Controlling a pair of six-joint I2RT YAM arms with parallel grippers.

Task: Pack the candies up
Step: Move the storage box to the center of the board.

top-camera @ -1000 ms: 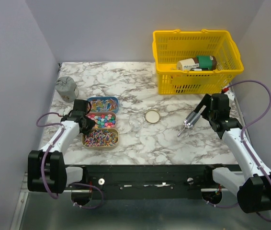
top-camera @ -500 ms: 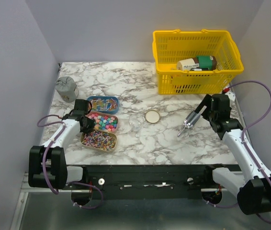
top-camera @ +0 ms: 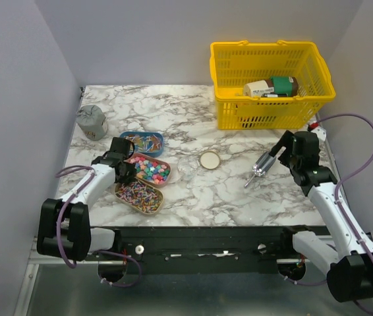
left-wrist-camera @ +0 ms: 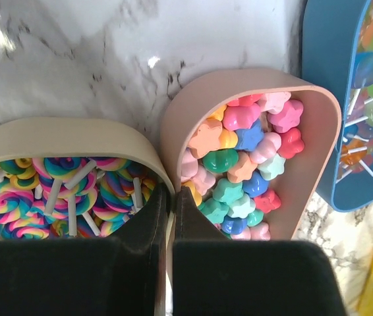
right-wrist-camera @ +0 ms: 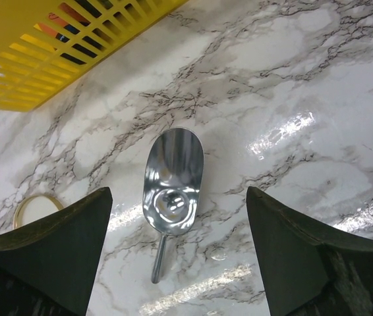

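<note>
The candies fill three small trays at the left. Star-shaped sweets (left-wrist-camera: 242,164) lie in a pink tray (top-camera: 149,170), swirl lollipops (left-wrist-camera: 61,187) in a beige tray (top-camera: 139,196), and clear lollipops in a blue tray (top-camera: 142,141). My left gripper (left-wrist-camera: 168,197) is shut on the adjoining walls of the pink tray (left-wrist-camera: 318,145) and the beige tray (left-wrist-camera: 74,128), with one finger inside each. My right gripper (right-wrist-camera: 178,197) hangs open above the silver scoop (right-wrist-camera: 173,178), which lies empty on the marble. Nothing sits between its fingers.
A yellow basket (top-camera: 272,85) with packaged goods stands at the back right. A round gold lid (top-camera: 209,160) lies mid-table, left of the scoop (top-camera: 261,168). A grey pouch (top-camera: 90,122) sits at the far left. Walls close in on both sides.
My left gripper has closed on the tray walls. The pink and beige trays have swung and slid a little to the right. The right arm has barely moved.
</note>
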